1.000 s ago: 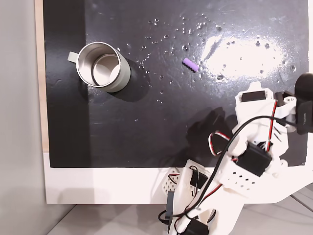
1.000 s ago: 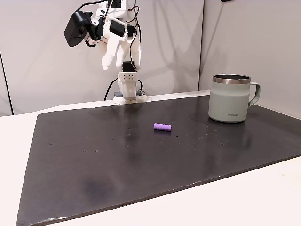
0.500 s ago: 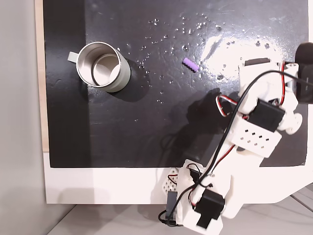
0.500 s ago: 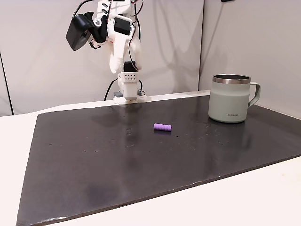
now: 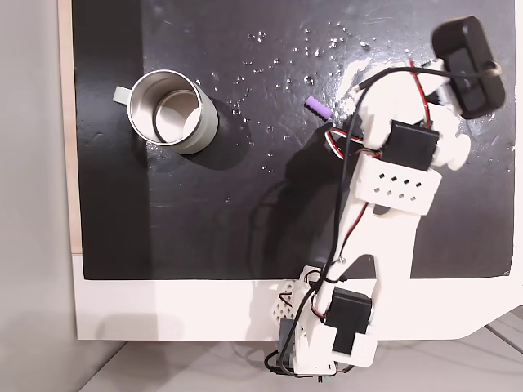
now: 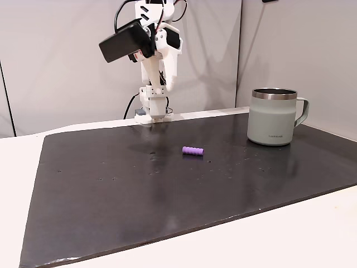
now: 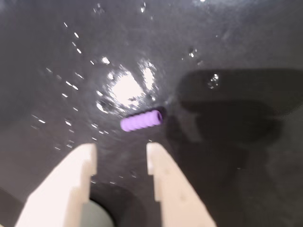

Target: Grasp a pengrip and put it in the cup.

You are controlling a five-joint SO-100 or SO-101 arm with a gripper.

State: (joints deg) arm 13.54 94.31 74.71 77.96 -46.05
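Purple pengrip [image 7: 141, 120] lies flat on the black worktop [image 6: 167, 190], just ahead of the open, empty pincer [image 7: 120, 158], not yet lined up to straddle it.

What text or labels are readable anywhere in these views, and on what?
Nothing can be read.
Cup: a small dark line of print low on its side in a fixed view, too small to make out.
Pengrip: ribs only, no marking.
End effector: plain white fingers, no print, seen in the wrist view.
Black mat: white specks, no writing.
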